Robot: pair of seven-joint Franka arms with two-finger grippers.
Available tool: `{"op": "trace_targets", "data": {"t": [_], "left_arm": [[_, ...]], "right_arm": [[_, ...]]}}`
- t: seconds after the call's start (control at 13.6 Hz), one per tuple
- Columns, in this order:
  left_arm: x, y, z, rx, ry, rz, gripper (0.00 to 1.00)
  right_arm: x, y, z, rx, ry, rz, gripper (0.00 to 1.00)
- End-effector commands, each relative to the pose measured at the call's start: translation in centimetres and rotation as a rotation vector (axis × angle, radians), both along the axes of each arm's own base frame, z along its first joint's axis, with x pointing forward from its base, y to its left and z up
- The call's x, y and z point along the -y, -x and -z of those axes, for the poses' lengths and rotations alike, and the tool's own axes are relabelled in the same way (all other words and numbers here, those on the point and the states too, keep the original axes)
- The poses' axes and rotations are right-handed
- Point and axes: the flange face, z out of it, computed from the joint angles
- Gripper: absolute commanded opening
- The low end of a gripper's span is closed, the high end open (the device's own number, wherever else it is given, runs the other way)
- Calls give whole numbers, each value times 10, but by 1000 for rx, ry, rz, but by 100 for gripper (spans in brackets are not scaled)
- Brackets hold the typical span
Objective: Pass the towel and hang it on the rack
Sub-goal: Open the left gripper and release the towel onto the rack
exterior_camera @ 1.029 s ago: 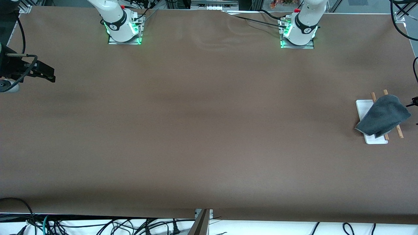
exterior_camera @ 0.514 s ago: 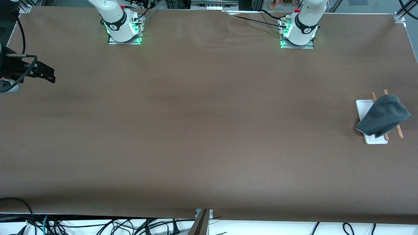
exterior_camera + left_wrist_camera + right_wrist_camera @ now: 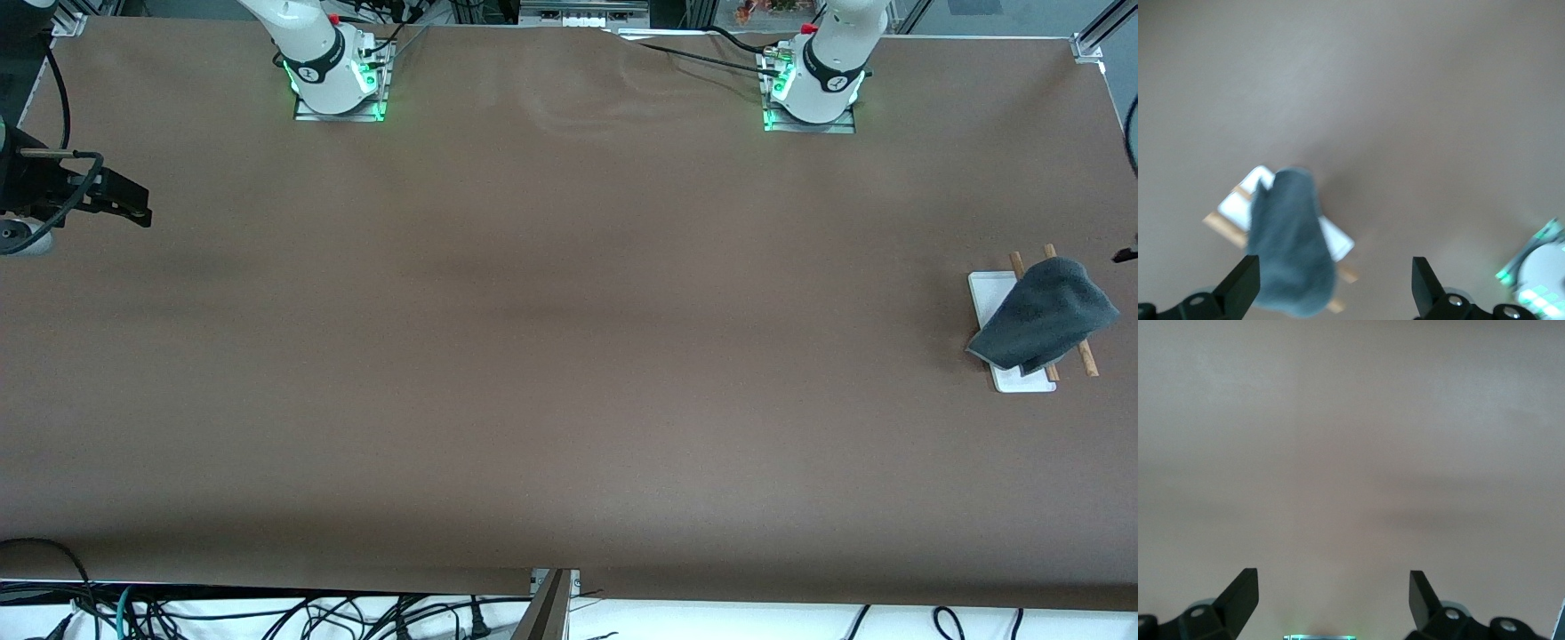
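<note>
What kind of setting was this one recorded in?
Most likely a robotics lab bench: a brown-covered table with loose cables along its edge, and only a towel draped on a small rack.

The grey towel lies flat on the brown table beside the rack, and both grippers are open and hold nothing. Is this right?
Not quite. The towel does not lie on the table beside the rack; it hangs draped over the rack's two wooden rods, as the front view shows. The rest holds: the left gripper and the right gripper are open and hold nothing.
</note>
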Motion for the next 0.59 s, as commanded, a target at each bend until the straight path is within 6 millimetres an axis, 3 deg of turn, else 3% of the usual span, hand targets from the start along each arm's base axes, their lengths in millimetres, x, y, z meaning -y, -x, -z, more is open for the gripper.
{"op": "trace_targets", "data": {"t": [0.0, 0.22, 0.37, 0.51], "left_arm": [[70, 0, -24, -51, -70, -76, 100], [157, 3, -45, -91, -218, -154, 100], [187, 8, -44, -135, -259, -245, 100], [202, 21, -59, -128, -279, -307, 100]], "right_arm": [[1, -1, -3, 7, -8, -17, 100], [1, -1, -2, 5, -8, -17, 100], [1, -1, -2, 5, -8, -17, 100], [1, -1, -3, 7, -8, -17, 100]]}}
